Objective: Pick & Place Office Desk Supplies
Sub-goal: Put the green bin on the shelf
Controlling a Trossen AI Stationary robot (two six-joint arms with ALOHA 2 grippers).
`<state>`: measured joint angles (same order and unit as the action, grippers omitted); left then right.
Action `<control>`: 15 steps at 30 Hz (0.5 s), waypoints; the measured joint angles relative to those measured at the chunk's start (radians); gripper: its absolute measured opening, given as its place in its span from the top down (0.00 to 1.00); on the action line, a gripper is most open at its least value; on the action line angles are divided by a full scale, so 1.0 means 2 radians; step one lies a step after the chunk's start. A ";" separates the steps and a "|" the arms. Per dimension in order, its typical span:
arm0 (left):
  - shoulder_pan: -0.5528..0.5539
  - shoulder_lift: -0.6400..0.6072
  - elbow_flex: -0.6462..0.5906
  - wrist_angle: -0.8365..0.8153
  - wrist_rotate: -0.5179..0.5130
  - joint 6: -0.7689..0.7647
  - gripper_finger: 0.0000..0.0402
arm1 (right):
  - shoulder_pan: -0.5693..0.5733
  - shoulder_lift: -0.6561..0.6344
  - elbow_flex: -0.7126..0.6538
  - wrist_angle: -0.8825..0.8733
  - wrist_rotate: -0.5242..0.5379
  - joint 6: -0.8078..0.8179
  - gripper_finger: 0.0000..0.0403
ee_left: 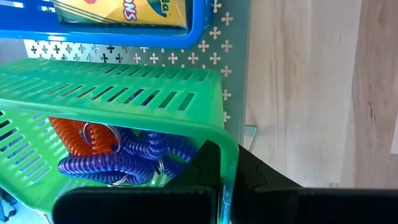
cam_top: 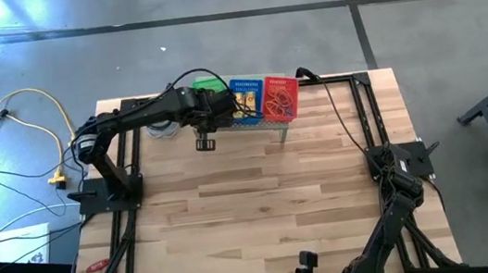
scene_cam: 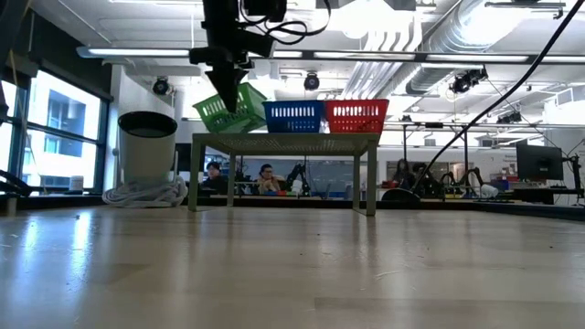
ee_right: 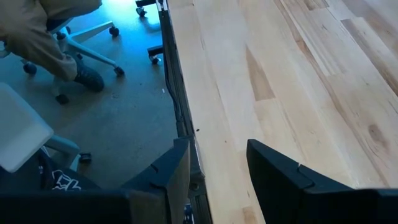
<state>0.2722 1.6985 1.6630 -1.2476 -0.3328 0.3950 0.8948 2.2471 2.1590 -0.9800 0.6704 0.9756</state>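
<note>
the left gripper (scene_cam: 228, 87) is closed on the rim of the green basket (scene_cam: 224, 111), at about 12 o'clock on the table (cam_top: 262, 209) seen from above. in the low view the basket is tilted, one side lifted off the small metal stand (scene_cam: 283, 139), and it touches the blue basket (scene_cam: 294, 116); the red basket (scene_cam: 356, 115) stands next in the row.

the supplies are inside the green basket: purple coil loops (ee_left: 118, 163) and an orange coil loop (ee_left: 78, 135), lying together in the low corner near the gripped rim. their long axis seems to run along the basket wall, not upright, and the purple ones are tangled, so i cannot tell how many there are.

the risk, i think: the grip takes only a thin plastic edge, so the basket may twist or slip out. if it tilts more, the coils can slide over the rim and fall on the table. it may also push the blue basket along the stand.

the right gripper (ee_right: 214, 180) waits at about 5 o'clock, its fingers apart and holding nothing.
</note>
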 joint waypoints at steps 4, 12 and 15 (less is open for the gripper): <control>0.000 0.000 0.000 0.000 0.000 0.003 1.00 | 0.000 0.000 0.000 0.005 0.000 0.000 0.63; 0.001 0.000 0.000 0.003 0.001 0.009 1.00 | 0.000 0.000 0.000 0.008 0.000 -0.001 0.63; 0.004 0.000 0.000 0.004 0.002 0.009 1.00 | 0.000 0.000 0.000 0.008 0.000 -0.001 0.63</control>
<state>0.2810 1.6985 1.6627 -1.2401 -0.3289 0.4129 0.8946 2.2471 2.1591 -0.9646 0.6701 0.9730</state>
